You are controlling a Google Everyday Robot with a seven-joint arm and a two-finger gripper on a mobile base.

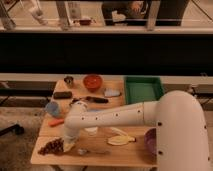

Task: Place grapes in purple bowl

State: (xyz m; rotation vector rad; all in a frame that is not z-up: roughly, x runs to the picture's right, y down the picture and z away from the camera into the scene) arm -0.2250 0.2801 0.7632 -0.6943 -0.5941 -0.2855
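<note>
The grapes (50,146), a dark reddish-purple cluster, lie at the front left corner of the wooden table (100,156). My gripper (67,145) is low over the table at the end of the white arm, right beside the grapes on their right side. The purple bowl (151,141) stands at the front right of the table, and my arm's large white body hides its right part.
At the back are a red bowl (92,81), a small metal cup (69,80), a green tray (143,90) and a dark block (62,94). A blue cup (52,108) and an orange carrot (56,122) lie left. A banana (121,140) and a spoon (88,151) lie in front.
</note>
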